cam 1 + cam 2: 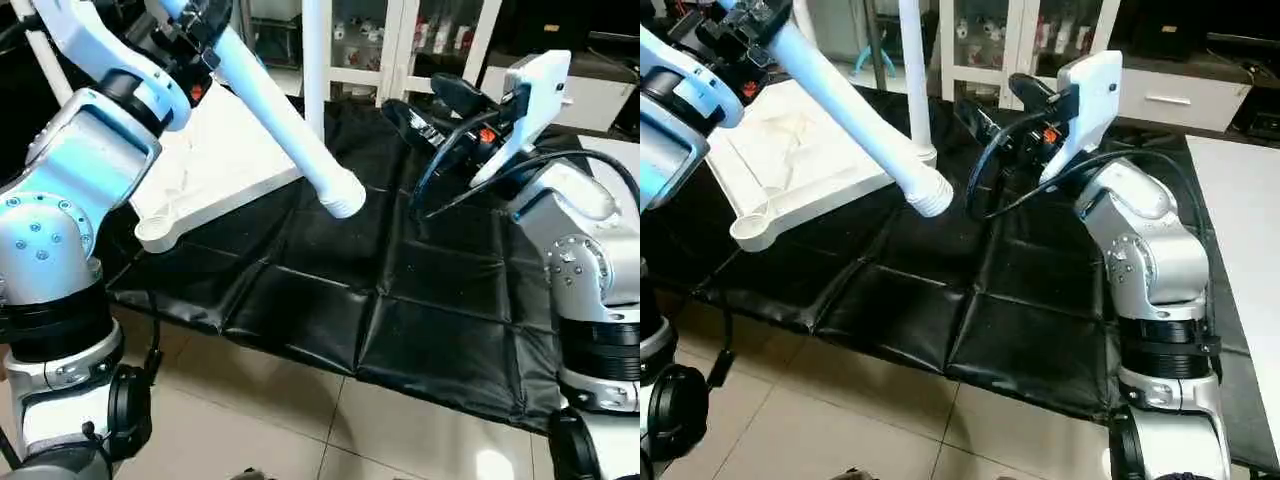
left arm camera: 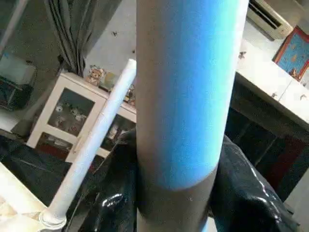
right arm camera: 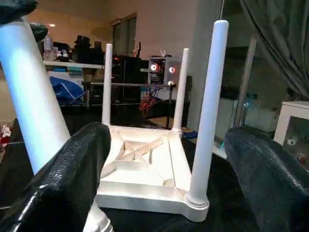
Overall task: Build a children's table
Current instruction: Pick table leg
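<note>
- The table top lies upside down at the far left of the black mat, with three legs already upright in its corner sockets.
- The left end effector is closed around the fourth leg; this leg looks light, stiff and smooth, so a grip near the thin end seems best.
- The right end effector is wide open and holds nothing.
- The right wrist view shows the three standing legs; the head views show the empty near socket.
</note>
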You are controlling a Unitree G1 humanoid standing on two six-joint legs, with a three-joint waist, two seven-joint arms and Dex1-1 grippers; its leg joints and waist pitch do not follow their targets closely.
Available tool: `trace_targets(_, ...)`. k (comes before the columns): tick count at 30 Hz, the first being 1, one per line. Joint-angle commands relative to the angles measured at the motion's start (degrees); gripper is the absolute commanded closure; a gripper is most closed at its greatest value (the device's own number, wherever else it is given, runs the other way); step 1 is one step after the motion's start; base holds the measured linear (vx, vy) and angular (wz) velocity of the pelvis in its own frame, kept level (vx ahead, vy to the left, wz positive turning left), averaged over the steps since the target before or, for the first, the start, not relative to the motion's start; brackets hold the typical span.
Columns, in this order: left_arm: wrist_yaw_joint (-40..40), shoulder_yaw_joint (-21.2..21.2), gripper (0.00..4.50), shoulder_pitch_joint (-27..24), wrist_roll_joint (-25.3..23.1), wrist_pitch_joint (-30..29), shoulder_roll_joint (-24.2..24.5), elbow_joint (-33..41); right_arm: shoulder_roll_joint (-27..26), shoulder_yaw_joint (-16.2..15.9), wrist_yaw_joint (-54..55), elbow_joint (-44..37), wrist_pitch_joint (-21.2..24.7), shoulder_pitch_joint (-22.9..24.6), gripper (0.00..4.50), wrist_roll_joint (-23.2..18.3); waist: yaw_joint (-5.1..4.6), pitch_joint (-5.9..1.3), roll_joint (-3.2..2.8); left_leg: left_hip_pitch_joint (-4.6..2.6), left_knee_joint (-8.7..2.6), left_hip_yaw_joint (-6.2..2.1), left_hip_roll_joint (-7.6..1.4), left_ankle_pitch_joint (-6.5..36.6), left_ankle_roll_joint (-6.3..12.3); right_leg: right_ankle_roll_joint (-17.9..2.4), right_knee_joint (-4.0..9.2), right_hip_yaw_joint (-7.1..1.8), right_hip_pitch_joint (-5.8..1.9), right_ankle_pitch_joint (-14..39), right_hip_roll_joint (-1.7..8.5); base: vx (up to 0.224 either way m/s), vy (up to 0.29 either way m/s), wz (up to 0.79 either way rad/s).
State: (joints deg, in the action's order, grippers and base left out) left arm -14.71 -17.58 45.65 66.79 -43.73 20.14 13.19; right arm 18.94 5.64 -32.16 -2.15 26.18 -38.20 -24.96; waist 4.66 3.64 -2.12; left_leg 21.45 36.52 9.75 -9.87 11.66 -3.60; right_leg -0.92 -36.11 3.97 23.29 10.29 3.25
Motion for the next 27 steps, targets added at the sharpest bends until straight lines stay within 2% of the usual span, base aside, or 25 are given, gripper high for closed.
trace_targets(1, -0.55, -1.24, 2.84, 1.66, 1.37, -0.6, 0.67, 0.1, 0.68, -0.99, -0.81, -0.69, 0.72, -0.16, 0.42, 0.3, -0.08, -4.58, -0.1, -0.15, -3.77, -0.95, -1.85, 6.24, -0.87, -7.82, 4.21, -2.72, -3.32, 13.77, 3.57, 0.0, 0.0, 0.0)
trace_targets(3, -0.94, -1.59, 2.84, 1.89, 2.46, -0.94, 0.55, 0.22, 0.99, -1.55, -1.64, -1.28, 1.49, -0.05, 0.42, -0.18, -0.01, -4.61, -0.18, -0.17, -3.77, -0.98, -1.9, 5.98, -0.74, -8.22, 4.11, -2.73, -3.33, 12.97, 3.57, 0.0, 0.0, 0.0)
trace_targets(6, -1.2, -1.87, 2.84, 2.24, 3.45, -1.1, 0.16, 0.4, 1.51, -2.73, -2.93, -2.3, 2.9, 0.2, 0.42, -0.72, 0.09, -4.57, 0.1, -0.13, -3.78, -0.97, -1.92, 5.88, -0.44, -8.47, 4.07, -2.76, -3.44, 12.78, 3.59, 0.0, 0.0, 0.0)
trace_targets(9, -0.66, -1.87, 2.84, 2.5, 4.37, -1.57, 0.11, 0.52, 2.03, -4.29, -4.06, -3.35, 4.16, 0.12, 0.42, -0.63, 0.17, -4.51, 0.1, -0.15, -3.75, -0.94, -1.95, 5.87, -0.42, -8.07, 4.11, -2.78, -3.35, 13.53, 3.6, 0.0, 0.0, 0.0)
trace_targets(10, -0.48, -1.87, 2.84, 2.49, 4.79, -1.8, 0.18, 0.65, 2.07, -4.49, -4.21, -3.57, 4.38, 0.08, 0.42, -0.72, 0.18, -4.47, 0.05, -0.15, -3.76, -0.95, -1.98, 5.99, -0.41, -7.82, 4.23, -2.78, -3.28, 14.11, 3.66, 0.0, 0.0, 0.0)
trace_targets(11, -0.69, -2.05, 2.84, 2.48, 5.63, -1.92, 0.09, 0.89, 2.13, -4.54, -4.32, -3.68, 4.58, -0.19, 0.42, -0.87, 0.12, -4.45, 0.29, -0.18, -3.79, -0.91, -1.99, 6.14, -0.42, -7.66, 4.29, -2.78, -3.26, 14.53, 3.63, 0.0, 0.0, 0.0)
trace_targets(13, -0.92, -2.18, 2.84, 2.48, 6.26, -1.97, 0.05, 1.03, 2.19, -4.55, -4.38, -3.73, 4.73, -0.4, 0.42, -0.99, 0.17, -4.44, 0.18, -0.21, -3.83, -0.94, -2.01, 6.49, -0.82, -7.55, 4.3, -2.8, -3.18, 15.33, 3.66, 0.0, 0.0, 0.0)
trace_targets(14, -0.88, -2.53, 2.84, 2.57, 7.53, -2.0, -0.02, 1.11, 2.11, -3.49, -3.61, -3.0, 4.79, -1.38, 0.42, -1.27, 0.14, -4.25, 0.33, -0.18, -3.89, -0.9, -1.99, 6.57, -0.84, -7.45, 4.38, -2.83, -3.11, 15.42, 3.63, 0.0, 0.0, 0.0)
trace_targets(18, -0.48, -3.34, 2.84, 2.76, 10.69, -2.39, 0.34, 1.28, 1.91, -0.42, -1.18, -0.78, 4.55, -3.66, 0.42, -1.6, 0.05, -4.21, 0.28, -0.24, -3.89, -0.87, -1.84, 6.98, -1.28, -7.47, 4.35, -2.83, -3.09, 16.35, 3.6, 0.0, 0.0, 0.0)
trace_targets(19, -0.44, -3.58, 2.84, 2.85, 11.52, -2.64, 0.6, 1.34, 1.88, 0.48, -0.24, -0.04, 4.42, -4.24, 0.42, -1.53, 0.03, -3.97, 0.09, -0.27, -3.94, -0.83, -1.82, 7.39, -1.41, -7.23, 4.47, -2.85, -2.89, 16.77, 3.53, 0.0, 0.0, 0.0)
trace_targets(21, -0.7, -4.39, 2.84, 3.19, 14.05, -2.88, 1.02, 1.64, 2.22, 2.3, 1.18, 1.33, 4.47, -5.26, 0.42, -1.58, -0.01, -4.09, 0.18, -0.22, -3.96, -0.9, -1.75, 7.05, -1.51, -7.26, 4.33, -2.8, -3.08, 16.26, 3.54, 0.0, 0.0, 0.0)
trace_targets(22, -0.7, -4.39, 2.84, 3.19, 14.05, -2.88, 1.02, 1.64, 2.22, 2.3, 1.18, 1.33, 4.47, -5.26, 0.42, -1.58, 0.0, -3.69, 0.08, -0.27, -4.04, -0.86, -1.74, 7.41, -1.55, -7.2, 4.48, -2.84, -2.81, 16.16, 3.45, 0.0, 0.0, 0.0)
trace_targets(23, -0.86, -4.88, 2.84, 3.43, 16.07, -2.84, 1.19, 1.9, 2.94, 2.98, 1.21, 1.71, 4.88, -5.25, 0.42, -1.65, -0.05, -3.52, 0.13, -0.27, -4.1, -0.85, -1.72, 7.86, -1.61, -7.31, 4.45, -2.85, -2.86, 15.8, 3.36, 0.0, 0.0, 0.0)
trace_targets(24, -0.86, -4.88, 2.84, 3.43, 16.07, -2.84, 1.19, 1.9, 2.94, 2.98, 1.21, 1.71, 4.88, -5.25, 0.42, -1.65, -0.11, -3.58, 0.19, -0.23, -4.15, -0.89, -1.75, 7.74, -1.59, -7.43, 4.4, -2.85, -2.97, 15.37, 3.4, 0.0, 0.0, 0.0)
trace_targets(25, -1.37, -5.32, 2.84, 3.64, 17.99, -2.65, 1.27, 2.33, 3.8, 3.29, 0.89, 1.57, 5.21, -4.86, 0.42, -1.57, -0.21, -3.05, 0.16, -0.13, -4.28, -0.9, -1.7, 8.08, -1.47, -7.36, 4.47, -2.85, -2.82, 15.1, 3.28, 0.0, 0.0, 0.0)
trace_targets(27, -3.18, -5.88, 2.84, 3.67, 21.51, -2.34, 1.74, 3.3, 5.12, 4.17, 0.83, 0.79, 6.49, -3.73, 0.42, -1.86, -0.32, -2.5, 0.31, 0.03, -4.39, -0.91, -1.76, 7.56, -1.22, -7.6, 4.45, -2.95, -2.63, 13.63, 3.28, 0.0, 0.0, 0.0)
